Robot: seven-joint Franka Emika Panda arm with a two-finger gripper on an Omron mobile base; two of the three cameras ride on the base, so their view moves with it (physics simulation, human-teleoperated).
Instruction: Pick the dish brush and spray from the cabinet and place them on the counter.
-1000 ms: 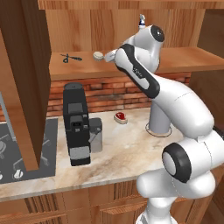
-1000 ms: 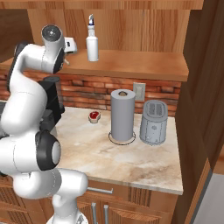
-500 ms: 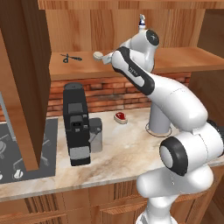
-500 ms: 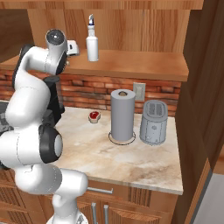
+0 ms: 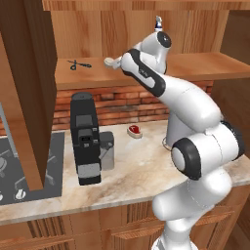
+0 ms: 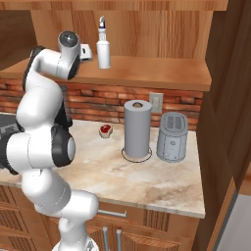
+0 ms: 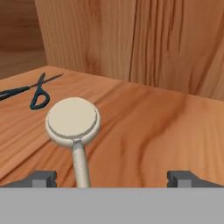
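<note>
Brush point(image 7: 73, 122) lies just ahead of open end effector point(image 7: 112, 177), left of centre, handle pointing back toward it.

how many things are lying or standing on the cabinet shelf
3: scissors at the left, dish brush beside them, spray standing further right. The arm may hide more.

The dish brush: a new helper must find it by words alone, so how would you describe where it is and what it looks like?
Look inside the open wooden cabinet above the counter, on its shelf. Towards the left, beside the black scissors, lies the dish brush. Its round cream head and thin pale handle set it apart from the dark scissors and the upright white spray.
</note>
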